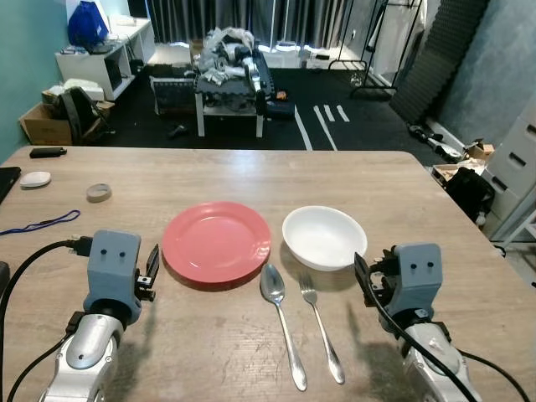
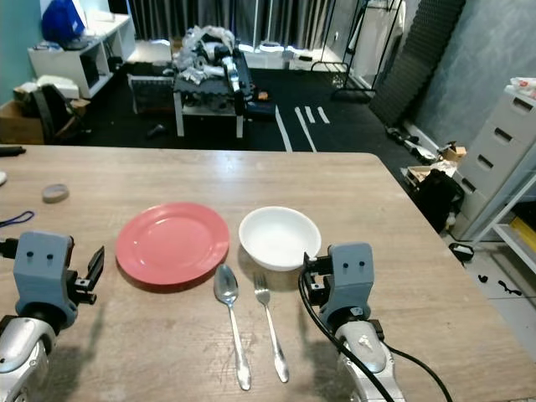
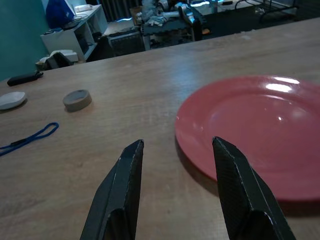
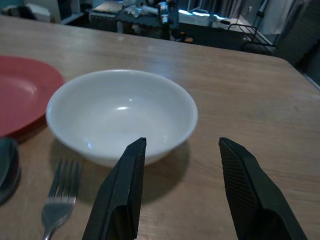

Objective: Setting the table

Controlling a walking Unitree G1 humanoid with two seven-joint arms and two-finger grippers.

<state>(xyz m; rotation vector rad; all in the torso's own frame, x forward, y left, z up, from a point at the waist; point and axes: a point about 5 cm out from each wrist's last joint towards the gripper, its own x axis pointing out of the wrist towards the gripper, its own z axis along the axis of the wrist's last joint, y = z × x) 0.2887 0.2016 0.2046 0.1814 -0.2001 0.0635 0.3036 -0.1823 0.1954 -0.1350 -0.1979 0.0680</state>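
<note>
— Looking across the pale wooden surface, what sits in the middle?

— A round red plate lies flat, and just to its right stands a white round bowl, the two nearly touching at their rims. In front of them lie a silver metal spoon and a silver metal fork, side by side, handles pointing toward the robot. The spoon's bowl sits just below the plate's edge; the fork's tines reach close to the white bowl.

— And the hands?

— The left hand hovers low over the surface just left of the red plate, its two black fingers spread apart and holding nothing. The right hand hangs just right of the fork, pointing at the white bowl, fingers likewise spread wide with nothing between them.

— Anything else on the surface?

— Toward the far left: a small grey roll of tape, a blue cord, a flat white oval object and a black bar-shaped item near the edge, all well apart from the plate.

— Beyond the surface?

— A dark floor, a low white table piled with clutter, and white shelving against a teal wall.
</note>
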